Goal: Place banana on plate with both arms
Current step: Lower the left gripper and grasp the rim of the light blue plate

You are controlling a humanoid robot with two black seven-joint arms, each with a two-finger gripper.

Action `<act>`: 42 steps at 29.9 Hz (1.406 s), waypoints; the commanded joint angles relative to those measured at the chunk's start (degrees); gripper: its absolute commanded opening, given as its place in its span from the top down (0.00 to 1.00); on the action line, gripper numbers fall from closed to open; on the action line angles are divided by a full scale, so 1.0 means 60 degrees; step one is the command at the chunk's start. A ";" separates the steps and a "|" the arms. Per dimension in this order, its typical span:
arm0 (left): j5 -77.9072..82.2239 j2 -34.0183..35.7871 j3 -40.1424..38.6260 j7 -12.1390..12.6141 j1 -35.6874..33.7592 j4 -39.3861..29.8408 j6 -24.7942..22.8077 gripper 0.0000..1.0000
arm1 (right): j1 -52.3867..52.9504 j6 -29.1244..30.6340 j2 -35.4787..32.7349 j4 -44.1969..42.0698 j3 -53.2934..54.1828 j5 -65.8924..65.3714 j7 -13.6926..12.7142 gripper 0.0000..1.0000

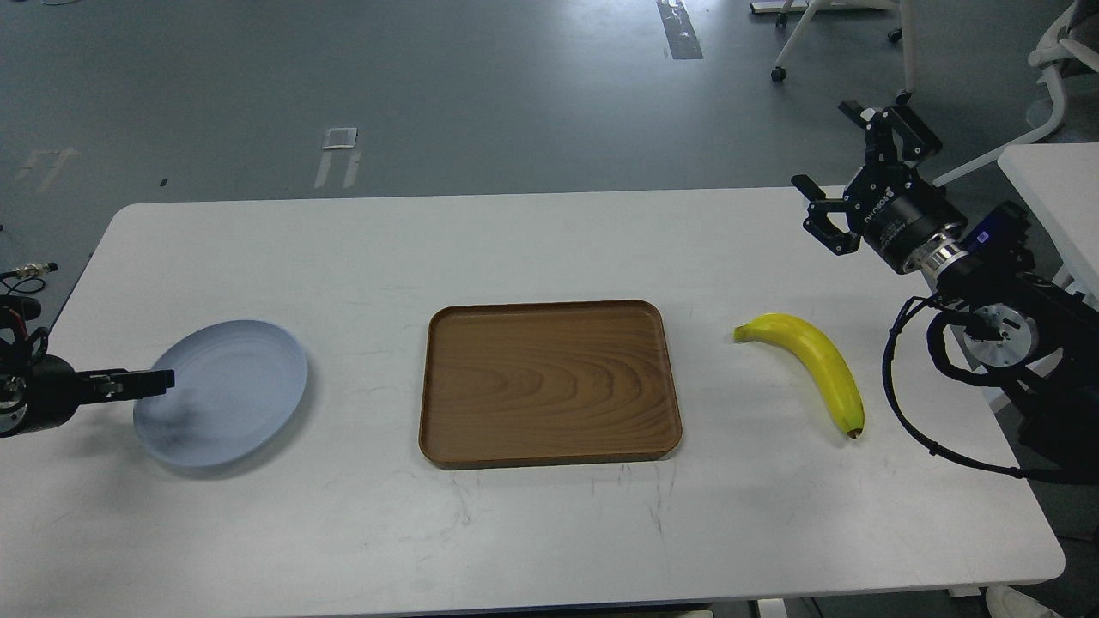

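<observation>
The yellow banana [816,360] lies on the white table to the right of the tray, stem to the left, dark tip toward the front. The pale blue-grey plate [227,386] is at the left, slightly blurred and tilted, with a shadow beneath it. My left gripper [150,381] comes in from the left edge and is closed on the plate's left rim. My right gripper [828,146] is wide open and empty, raised above the table's far right corner, well behind and above the banana.
A rectangular brown wooden tray [549,382] sits empty in the middle of the white table [549,532]. A second white table [1056,189] and chair legs [798,39] stand at the far right. Black cables [910,412] hang off my right arm near the banana.
</observation>
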 commanded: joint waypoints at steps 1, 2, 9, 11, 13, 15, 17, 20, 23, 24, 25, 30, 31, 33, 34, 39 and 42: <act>-0.0017 -0.0002 -0.0001 0.0000 0.0017 0.0005 0.0003 0.22 | -0.0004 -0.0001 -0.0001 0.0001 0.0013 0.0000 0.0000 0.00; -0.0017 -0.0002 -0.0001 0.0000 0.0017 0.0005 0.0003 0.25 | -0.0004 -0.0001 -0.0001 0.0001 -0.0002 0.0000 0.0000 0.00; -0.0032 0.0013 0.0043 0.0000 0.0134 0.0005 0.0018 0.27 | -0.0004 -0.0001 -0.0001 0.0001 0.0013 0.0000 0.0000 0.00; -0.0032 0.0013 0.0073 0.0000 0.0149 0.0005 0.0018 0.27 | -0.0004 -0.0001 -0.0001 0.0001 0.0013 0.0000 0.0000 0.00; -0.0119 0.0013 0.0073 0.0000 0.0163 0.0005 0.0018 0.27 | -0.0004 -0.0001 -0.0001 0.0001 0.0013 0.0000 0.0000 0.00; -0.0222 0.0013 0.0073 0.0000 0.0163 0.0005 0.0018 0.27 | -0.0004 -0.0001 -0.0001 0.0001 -0.0002 0.0000 0.0000 0.00; -0.0382 0.0027 0.0073 0.0000 0.0163 0.0005 0.0018 0.31 | -0.0004 -0.0001 -0.0001 0.0001 0.0013 0.0000 0.0000 0.00; -0.0427 0.0027 0.0073 0.0000 0.0163 0.0005 0.0018 0.50 | -0.0004 -0.0001 -0.0001 0.0001 0.0013 0.0000 0.0000 0.00; -0.0413 0.0027 0.0073 0.0000 0.0178 0.0005 0.0003 0.67 | -0.0004 -0.0001 -0.0001 0.0001 0.0013 0.0000 0.0000 0.00; -0.0427 0.0027 0.0073 0.0000 0.0193 0.0005 0.0003 0.69 | -0.0018 -0.0001 -0.0001 0.0001 0.0013 0.0000 0.0000 0.00; -0.0427 0.0013 0.0073 0.0000 0.0265 0.0005 0.0003 0.70 | -0.0018 -0.0001 -0.0015 0.0001 0.0013 0.0000 0.0000 0.00; -0.0442 0.0086 0.0073 0.0000 0.0369 0.0005 0.0003 0.85 | -0.0018 -0.0001 -0.0015 0.0001 0.0013 0.0000 0.0000 0.00; -0.0442 0.0086 0.0073 0.0000 0.0369 0.0005 0.0003 0.95 | -0.0018 -0.0001 -0.0001 0.0001 0.0013 0.0000 0.0000 0.00; -0.0442 0.0100 0.0073 0.0000 0.0369 0.0005 0.0018 1.00 | -0.0018 -0.0001 -0.0001 0.0001 0.0013 0.0000 0.0000 0.00; -0.0442 0.0101 0.0073 0.0000 0.0369 0.0005 0.0003 1.00 | -0.0018 -0.0001 -0.0001 0.0001 0.0013 0.0000 0.0000 0.00; -0.0457 0.0101 0.0073 0.0000 0.0237 0.0005 0.0047 1.00 | -0.0018 -0.0001 -0.0001 0.0001 0.0013 0.0000 0.0000 0.00; -0.0457 0.0057 0.0058 0.0000 0.0208 -0.0010 0.0222 1.00 | -0.0018 -0.0001 -0.0001 0.0001 0.0013 0.0000 0.0000 0.00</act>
